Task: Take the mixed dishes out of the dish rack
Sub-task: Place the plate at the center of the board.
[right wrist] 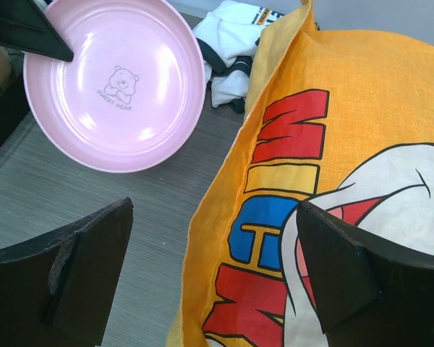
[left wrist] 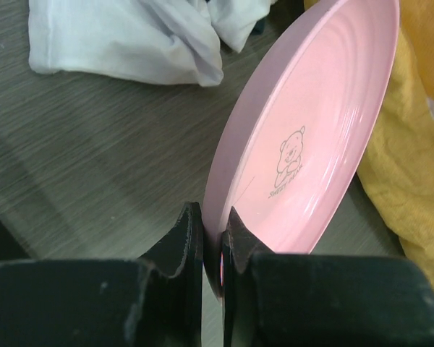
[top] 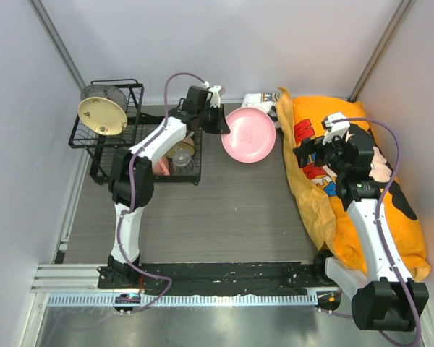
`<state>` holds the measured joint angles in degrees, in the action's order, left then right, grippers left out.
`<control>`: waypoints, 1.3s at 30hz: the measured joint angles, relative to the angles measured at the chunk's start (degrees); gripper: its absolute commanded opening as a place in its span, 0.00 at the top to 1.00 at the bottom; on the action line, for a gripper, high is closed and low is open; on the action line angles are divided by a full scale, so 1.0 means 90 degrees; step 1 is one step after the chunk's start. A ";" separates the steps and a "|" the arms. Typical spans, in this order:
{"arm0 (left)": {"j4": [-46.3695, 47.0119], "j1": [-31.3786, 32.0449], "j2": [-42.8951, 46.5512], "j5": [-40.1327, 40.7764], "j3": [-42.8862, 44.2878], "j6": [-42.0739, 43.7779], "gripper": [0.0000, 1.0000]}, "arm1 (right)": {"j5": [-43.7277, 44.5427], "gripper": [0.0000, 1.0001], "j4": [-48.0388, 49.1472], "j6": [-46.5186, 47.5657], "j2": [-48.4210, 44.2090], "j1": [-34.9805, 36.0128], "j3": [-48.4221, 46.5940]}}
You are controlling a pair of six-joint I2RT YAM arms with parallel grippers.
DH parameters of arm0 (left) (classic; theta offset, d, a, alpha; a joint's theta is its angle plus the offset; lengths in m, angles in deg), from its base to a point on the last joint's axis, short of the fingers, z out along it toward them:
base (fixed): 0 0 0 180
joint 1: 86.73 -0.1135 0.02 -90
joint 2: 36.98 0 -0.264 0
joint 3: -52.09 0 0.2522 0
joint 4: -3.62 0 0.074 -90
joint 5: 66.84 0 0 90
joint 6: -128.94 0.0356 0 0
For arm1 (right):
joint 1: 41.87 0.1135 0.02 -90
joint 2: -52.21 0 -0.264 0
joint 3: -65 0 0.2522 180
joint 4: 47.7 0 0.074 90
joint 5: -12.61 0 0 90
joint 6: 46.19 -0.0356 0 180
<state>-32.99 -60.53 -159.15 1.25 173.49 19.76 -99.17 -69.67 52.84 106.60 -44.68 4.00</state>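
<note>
My left gripper (top: 220,123) is shut on the left rim of the large pink plate (top: 249,135) and holds it tilted above the table, right of the dish rack (top: 134,90). In the left wrist view the fingers (left wrist: 184,238) pinch the plate's (left wrist: 311,130) edge. The plate also shows in the right wrist view (right wrist: 116,79). A tan shallow dish (top: 102,115) stands on edge in the rack's upper basket, with a dark bowl (top: 114,92) behind it. A clear glass cup (top: 182,165) and a pink mug (top: 161,168) sit in the lower tray. My right gripper (top: 311,153) is open and empty over the yellow bag's edge (right wrist: 217,267).
A large yellow printed bag (top: 362,181) covers the right side of the table. A crumpled white cloth (top: 260,101) lies at the back, just behind the plate. Grey walls close in the left, back and right sides.
</note>
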 measured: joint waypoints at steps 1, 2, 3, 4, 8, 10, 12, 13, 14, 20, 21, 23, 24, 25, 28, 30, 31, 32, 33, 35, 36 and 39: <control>0.0012 0.0000 -0.0131 -0.0015 0.0141 -0.0039 1.00 | 0.0000 0.00 -0.0002 0.0005 0.0012 -0.0007 0.0002; 0.0027 0.0000 -0.0250 -0.0032 0.0248 -0.0083 1.00 | 0.0000 0.00 -0.0002 0.0007 0.0015 -0.0015 0.0002; 0.0041 0.0000 -0.0359 -0.0046 0.0362 -0.0143 1.00 | 0.0000 0.00 -0.0002 0.0007 0.0015 -0.0024 0.0002; 0.0046 -0.0002 -0.0457 -0.0056 0.0461 -0.0175 1.00 | -0.0002 0.00 -0.0002 0.0010 0.0015 -0.0029 0.0002; 0.0114 0.0000 -0.0767 -0.0080 0.0639 -0.0289 1.00 | -0.0002 0.00 0.0000 0.0015 0.0015 -0.0036 0.0002; 0.0119 0.0000 -0.0877 -0.0092 0.0639 -0.0330 1.00 | -0.0002 0.00 0.0000 0.0027 0.0015 -0.0036 0.0002; 0.0119 0.0000 -0.0945 -0.0092 0.0631 -0.0342 1.00 | -0.0002 0.01 0.0000 0.0034 0.0015 -0.0036 0.0002; 0.0119 0.0000 -0.0959 -0.0095 0.0617 -0.0350 1.00 | -0.0005 0.00 -0.0002 0.0036 0.0015 -0.0039 0.0002; 0.0119 0.0000 -0.0959 -0.0100 0.0583 -0.0357 1.00 | -0.0005 0.00 0.0000 0.0041 0.0015 -0.0041 0.0002; 0.0204 0.0012 -0.0959 -0.0168 0.0338 -0.0379 1.00 | -0.0022 0.00 -0.0002 0.0080 0.0017 -0.0049 0.0002; 0.0209 0.0022 -0.0959 -0.0168 0.0282 -0.0379 1.00 | -0.0029 0.00 -0.0002 0.0080 0.0017 -0.0049 0.0002; 0.0226 0.0046 -0.0959 -0.0168 0.0124 -0.0374 1.00 | -0.0041 0.00 -0.0002 0.0087 0.0017 -0.0049 0.0002; 0.0226 0.0053 -0.0959 -0.0168 0.0046 -0.0374 1.00 | -0.0046 0.00 -0.0002 0.0092 0.0017 -0.0049 0.0002; 0.0226 0.0068 -0.0959 -0.0168 -0.0024 -0.0374 1.00 | -0.0049 0.00 -0.0002 0.0102 0.0017 -0.0049 0.0002; 0.0231 0.0109 -0.0959 -0.0175 -0.0189 -0.0374 1.00 | -0.0049 0.00 -0.0002 0.0107 0.0017 -0.0049 0.0002; 0.0255 0.0131 -0.0959 -0.0211 -0.0238 -0.0384 1.00 | -0.0049 0.00 -0.0002 0.0112 0.0017 -0.0049 0.0002; 0.0277 0.0141 -0.0959 -0.0231 -0.0243 -0.0381 1.00 | -0.0049 0.00 -0.0002 0.0121 0.0017 -0.0049 0.0002; 0.0301 0.0151 -0.0959 -0.0238 -0.0245 -0.0381 1.00 | -0.0049 0.00 -0.0002 0.0129 0.0019 -0.0049 0.0002; 0.0325 0.0160 -0.0959 -0.0240 -0.0250 -0.0384 1.00 | -0.0049 0.00 -0.0002 0.0134 0.0027 -0.0049 0.0002; 0.0367 0.0172 -0.0959 -0.0250 -0.0279 -0.0401 1.00 | -0.0049 0.00 -0.0007 0.0148 0.0044 -0.0049 0.0002; 0.0381 0.0175 -0.0959 -0.0262 -0.0304 -0.0427 1.00 | -0.0049 0.00 -0.0010 0.0151 0.0046 -0.0049 0.0002; 0.0469 0.0177 -0.0959 -0.0345 -0.0447 -0.0525 1.00 | -0.0049 0.00 -0.0005 0.0155 0.0046 -0.0049 0.0002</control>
<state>-28.78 -58.94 -167.78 -1.86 169.46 15.04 -99.61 -69.72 54.24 107.01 -45.12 4.02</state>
